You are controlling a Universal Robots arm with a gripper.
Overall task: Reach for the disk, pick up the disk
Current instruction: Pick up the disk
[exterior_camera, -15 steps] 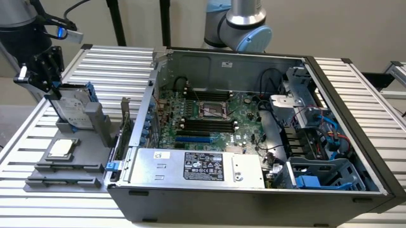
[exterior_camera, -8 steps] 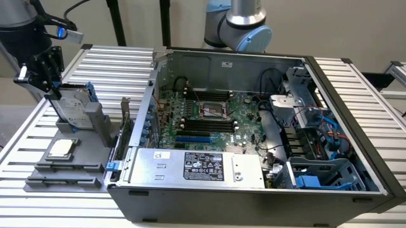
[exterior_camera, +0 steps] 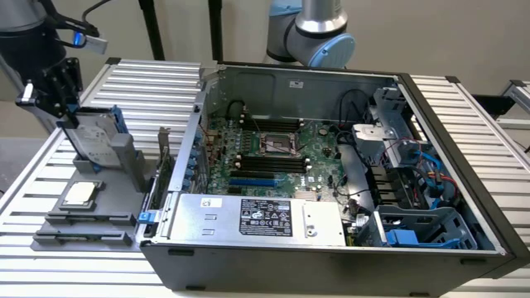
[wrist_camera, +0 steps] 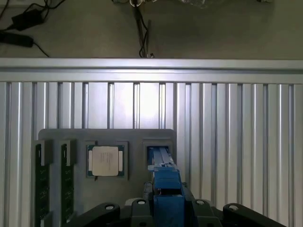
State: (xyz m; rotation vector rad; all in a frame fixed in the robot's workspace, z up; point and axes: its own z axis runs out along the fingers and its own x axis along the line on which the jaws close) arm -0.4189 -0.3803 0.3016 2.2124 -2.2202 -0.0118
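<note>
Nearest in the exterior view is the open dark-grey metal computer case [exterior_camera: 331, 264], lying on its side on a ribbed aluminium table [exterior_camera: 74, 276] [wrist_camera: 236, 142]; just inside the case's near wall sits a large silver box with a black label [exterior_camera: 198, 217], and in the near corner towards the exterior view's right is a blue-grey plastic drive cage [exterior_camera: 414, 233]; outside the case, just beside its wall on the exterior view's left, lies a flat grey plastic tray [exterior_camera: 46, 241] [wrist_camera: 137, 137]; in the tray, near the case's near corner, are two long dark green memory sticks [wrist_camera: 41, 184] in parallel slots, and a little farther back a small square silver chip [exterior_camera: 79, 193] [wrist_camera: 105, 161] lies flat in its own recess; farther along the same side of the case, the flat rectangular silver-grey metal disk [exterior_camera: 93, 139] [wrist_camera: 160, 157], white-labelled and clipped in a blue plastic frame, stands on end and leans slightly, its lower end in a raised grey holder of the tray; the black two-fingered gripper [exterior_camera: 68, 121] [wrist_camera: 168, 208] is at the disk's upper end, its fingers pressed against both sides of the blue frame, clenched on the disk; deeper inside the case lies the green motherboard [exterior_camera: 290, 149] with black slots; beyond the case's far wall rises the silver and blue arm joint [exterior_camera: 319, 31].
</note>
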